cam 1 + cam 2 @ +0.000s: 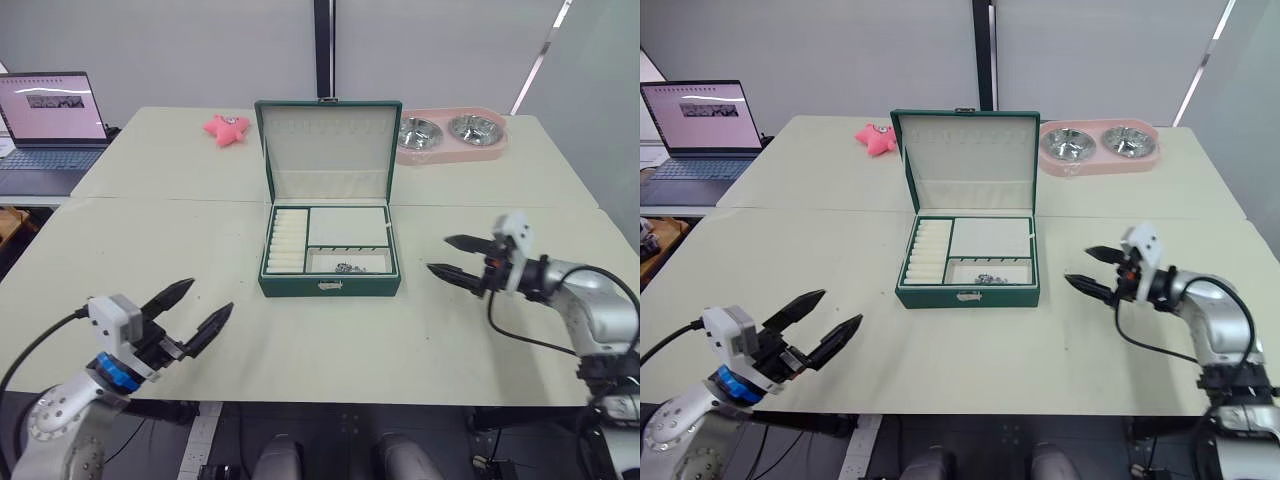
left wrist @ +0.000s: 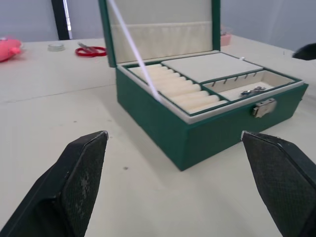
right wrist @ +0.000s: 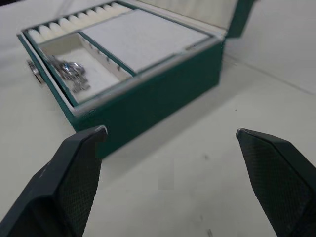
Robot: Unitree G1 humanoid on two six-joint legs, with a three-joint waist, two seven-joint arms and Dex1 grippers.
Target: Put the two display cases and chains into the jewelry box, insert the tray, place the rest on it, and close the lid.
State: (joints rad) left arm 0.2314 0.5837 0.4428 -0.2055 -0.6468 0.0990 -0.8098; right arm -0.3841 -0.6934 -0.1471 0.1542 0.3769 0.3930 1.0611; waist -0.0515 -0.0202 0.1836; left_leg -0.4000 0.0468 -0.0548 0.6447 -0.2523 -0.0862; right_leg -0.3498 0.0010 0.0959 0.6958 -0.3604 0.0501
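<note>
The dark green jewelry box (image 1: 329,285) stands at the table's centre with its lid (image 1: 328,150) upright and open. The cream-lined tray (image 1: 347,226) sits inside the box, level with the rim. A small silver chain (image 1: 348,267) lies in the tray's front compartment, and the right wrist view shows this chain (image 3: 71,74) close up. The two display cases are hidden from view. My left gripper (image 1: 210,296) hovers open and empty to the front left of the box. Just right of the box, my right gripper (image 1: 439,254) is open and empty too.
A pink double bowl holder (image 1: 452,135) stands at the back right, and a pink star toy (image 1: 227,128) lies behind the box on the left. A laptop (image 1: 52,110) sits far left. Red scissors (image 2: 90,50) lie further back.
</note>
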